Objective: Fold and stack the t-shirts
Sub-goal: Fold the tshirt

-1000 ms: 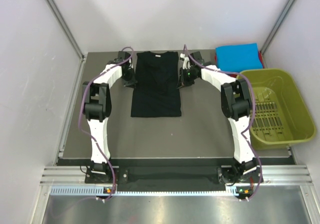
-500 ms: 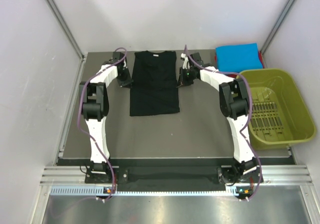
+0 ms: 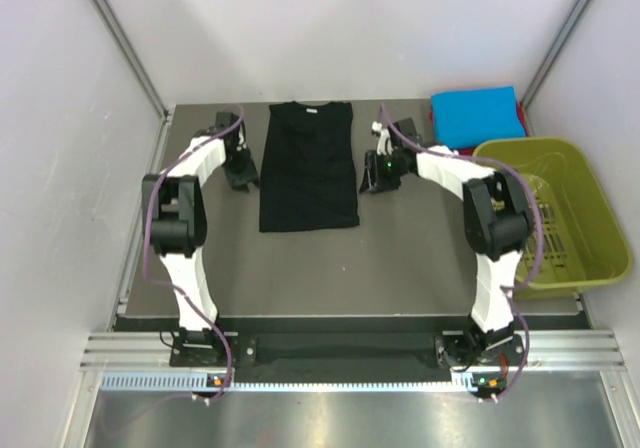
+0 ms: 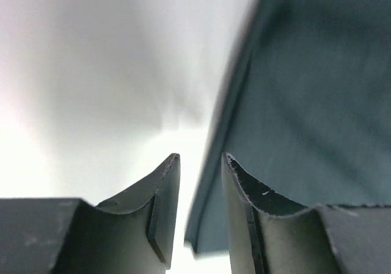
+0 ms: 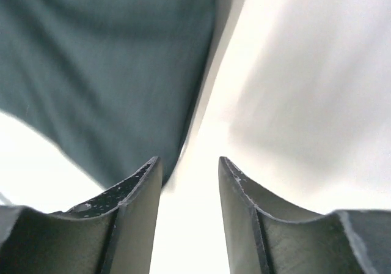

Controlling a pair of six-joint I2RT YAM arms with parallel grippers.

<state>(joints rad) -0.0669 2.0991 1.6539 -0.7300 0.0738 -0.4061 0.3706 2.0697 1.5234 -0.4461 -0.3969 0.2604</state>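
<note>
The black t-shirt lies flat at the back middle of the table, its sleeves folded in so it forms a long rectangle. My left gripper is beside its left edge, clear of the cloth, with its jaws slightly apart and empty. My right gripper is beside its right edge, open and empty. The shirt's edge shows in the left wrist view and the right wrist view. A folded bright blue t-shirt lies at the back right, with a thin red edge under it.
An olive-green plastic basket stands at the right edge of the table, next to the right arm's elbow. White walls and metal posts close in the back and both sides.
Both grippers have come off the black shirt's side edges and moved outward and toward the near side. The shirt now lies still, slightly further left than a second ago.
</note>
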